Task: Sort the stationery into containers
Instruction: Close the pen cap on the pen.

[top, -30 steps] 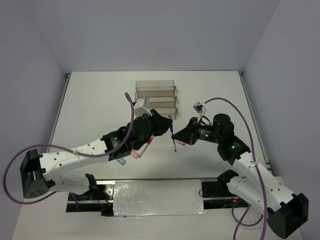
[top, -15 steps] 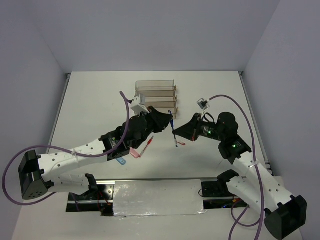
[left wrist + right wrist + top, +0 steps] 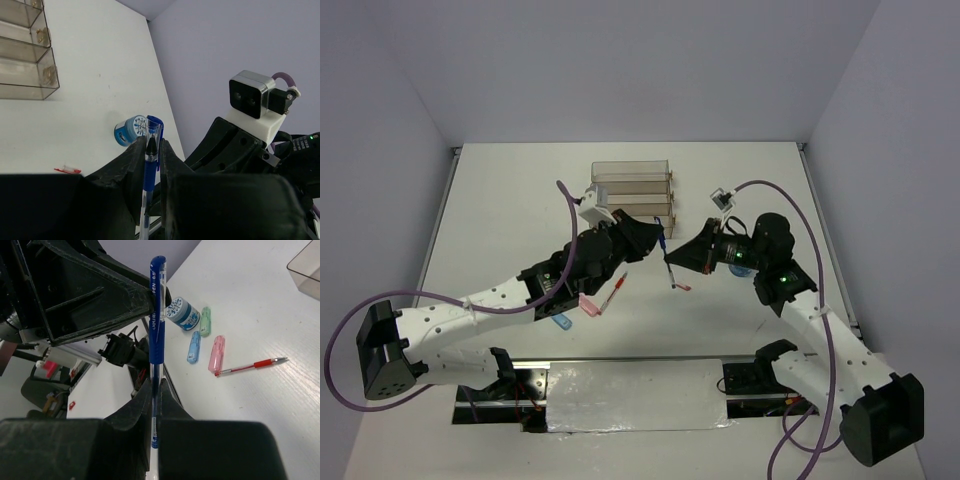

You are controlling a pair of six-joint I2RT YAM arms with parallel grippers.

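Currently, in the top view, a blue capsule (image 3: 561, 324) lies on the table (image 3: 510, 200) at the near left, beside the left forearm. A pink capsule (image 3: 588, 305) is just to its right, and a red pen (image 3: 613, 296) lies slanted right of that. Behind them, well apart, stands the block of containers (image 3: 632, 170), clear smoky trays joined side by side. The left gripper (image 3: 150, 148) sits just in front of the block, its jaws narrow and closed on a blue pen (image 3: 156, 315); the left wrist view shows the barrel pinched between both fingers, clipped cap end sticking out past the tips. The pen is off the table, spanning the gap to the right gripper (image 3: 155, 386). That one's jaws are fully closed on the pen's other, clear end, so both grippers have it at once. A small red piece (image 3: 681, 288) lies on the table just near of the right gripper. The right wrist view looks past the pen to a blue patterned roll (image 3: 183, 313). A green capsule (image 3: 205, 321) lies just beside the roll, with the blue capsule, pink capsule and red pen following to the right, all loose on the table.
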